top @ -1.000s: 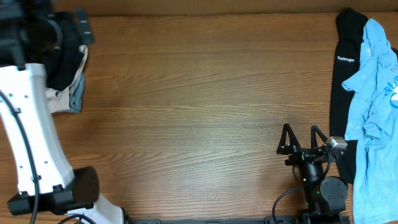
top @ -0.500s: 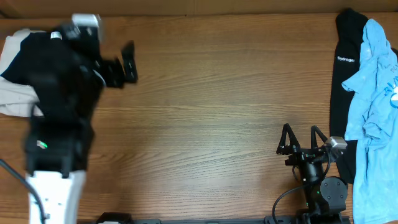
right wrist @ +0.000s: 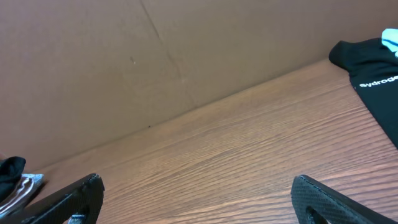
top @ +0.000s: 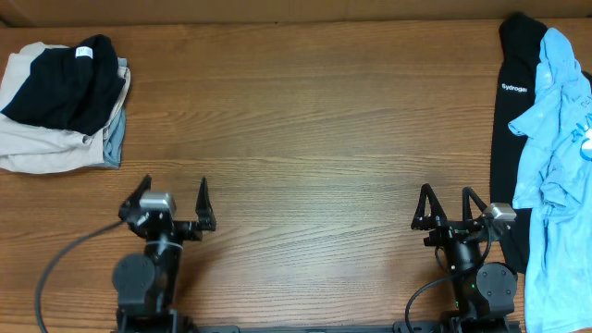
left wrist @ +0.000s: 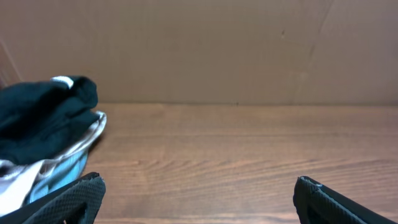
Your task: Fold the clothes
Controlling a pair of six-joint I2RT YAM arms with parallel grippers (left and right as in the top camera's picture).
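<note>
The plain black T-shirt [top: 67,85] lies folded on top of a pile at the far left of the table, its small white neck label showing. It also shows at the left of the left wrist view [left wrist: 43,118]. My left gripper [top: 171,202] is open and empty near the front edge, well below the pile; its two fingers frame bare wood [left wrist: 199,193]. My right gripper [top: 449,205] is open and empty at the front right, over bare wood [right wrist: 199,196].
Under the black shirt lie a folded beige garment [top: 37,148] and a light-blue one [top: 113,139]. At the right edge lie a black garment with white lettering [top: 511,102] and a crumpled light-blue T-shirt [top: 555,166]. A cardboard wall [left wrist: 199,50] backs the table.
My left arm has drawn back from the pile at the far left to the front edge, leaving the black shirt folded on top. The right arm has not moved.
</note>
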